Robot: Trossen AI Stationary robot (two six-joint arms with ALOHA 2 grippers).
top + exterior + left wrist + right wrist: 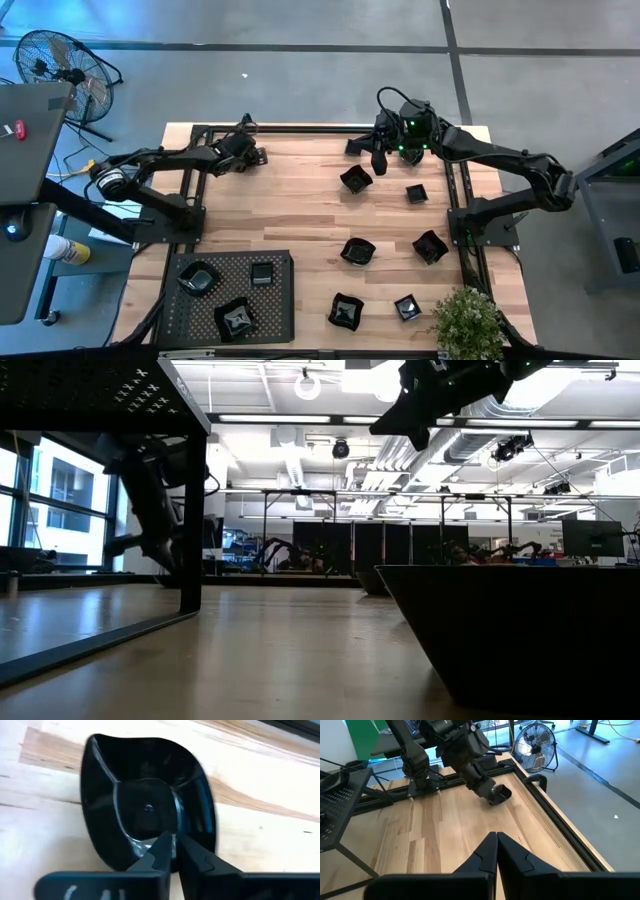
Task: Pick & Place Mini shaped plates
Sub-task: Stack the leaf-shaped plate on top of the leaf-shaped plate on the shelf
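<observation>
A pale wood-plank worktop [300,210] in a black frame stands on grey concrete floor, with a floor fan [55,65] off its far left corner and a small plant [468,322] at its near right corner. The mini shaped plates are small, glossy and black: seven lie loose on the right half [356,180], three sit on the perforated tray [232,297] near left. The left gripper [172,842] is over another, leaf-like plate's [145,805] rim at the far edge; the right gripper [496,840] hangs above the far right, fingers pressed together.
</observation>
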